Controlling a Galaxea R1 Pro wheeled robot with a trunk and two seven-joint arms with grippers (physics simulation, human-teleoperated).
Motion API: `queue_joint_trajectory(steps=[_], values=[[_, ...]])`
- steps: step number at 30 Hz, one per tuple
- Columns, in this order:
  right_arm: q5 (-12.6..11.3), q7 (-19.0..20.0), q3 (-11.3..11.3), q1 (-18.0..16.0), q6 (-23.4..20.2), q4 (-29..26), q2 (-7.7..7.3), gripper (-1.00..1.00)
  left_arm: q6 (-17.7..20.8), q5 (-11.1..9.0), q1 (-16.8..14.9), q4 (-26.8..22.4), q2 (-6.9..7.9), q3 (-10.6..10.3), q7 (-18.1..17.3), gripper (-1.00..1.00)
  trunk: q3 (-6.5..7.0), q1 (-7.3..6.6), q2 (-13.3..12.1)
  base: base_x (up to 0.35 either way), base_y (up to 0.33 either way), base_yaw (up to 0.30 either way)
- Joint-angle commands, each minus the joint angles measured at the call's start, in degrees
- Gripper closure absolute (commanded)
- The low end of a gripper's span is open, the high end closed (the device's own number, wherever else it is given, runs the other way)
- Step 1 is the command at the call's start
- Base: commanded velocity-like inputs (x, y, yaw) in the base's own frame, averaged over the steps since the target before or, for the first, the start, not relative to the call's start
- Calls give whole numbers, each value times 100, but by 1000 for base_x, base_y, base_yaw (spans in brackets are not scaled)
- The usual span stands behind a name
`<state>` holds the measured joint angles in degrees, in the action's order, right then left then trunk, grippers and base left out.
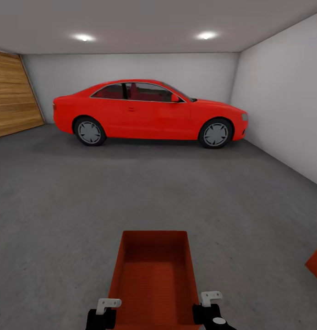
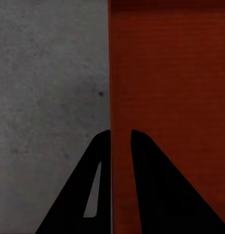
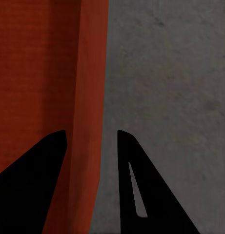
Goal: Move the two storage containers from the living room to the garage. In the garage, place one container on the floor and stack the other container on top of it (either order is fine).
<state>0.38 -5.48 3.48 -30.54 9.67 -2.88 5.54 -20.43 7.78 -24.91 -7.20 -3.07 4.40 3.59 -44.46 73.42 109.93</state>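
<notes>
Currently in the garage. Left gripper (image 2: 121,139): jaws straddle the left wall of the carried container (image 1: 154,275), closed on it, wall running between the fingers. Container sits dead centre ahead of the robot, over the floor (image 1: 62,220); whether it hangs clear or rests cannot be told. Right gripper (image 3: 92,139): jaws either side of the right wall, a gap showing on the outer side, so looser than the left. Second container (image 1: 316,263): only a corner at the far right edge, on the floor, well apart from the carried one.

Risk: uneven grip, right wall may slip and the bin tilt when swung towards the stack. Thin walls may flex.

Look: red-orange, rectangular, open top, empty, plain thin walls. Red car (image 1: 149,114) behind.
</notes>
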Motion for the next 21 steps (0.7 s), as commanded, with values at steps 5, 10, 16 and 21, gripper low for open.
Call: queue_joint_trajectory(steps=[5, 10, 16, 21], values=[[-13, -50, -5, -5, 17, 7, 0, 100, -22, 48, -5, -1, -1, 157, 81, 100, -5, 3, 2, 341, 0, 0], [-12, -50, -5, -5, 17, 7, 0, 100, -22, 48, -5, -1, -1, 157, 81, 100, -5, 3, 2, 345, 0, 0], [-12, -50, -5, -5, 17, 7, 0, 100, -22, 48, -5, -1, -1, 157, 81, 100, -5, 3, 2, 346, 0, 0], [-12, -50, -5, -5, 17, 7, 0, 100, -21, 48, -5, -1, -1, 157, 81, 100, -5, 3, 2, 346, 0, 0]])
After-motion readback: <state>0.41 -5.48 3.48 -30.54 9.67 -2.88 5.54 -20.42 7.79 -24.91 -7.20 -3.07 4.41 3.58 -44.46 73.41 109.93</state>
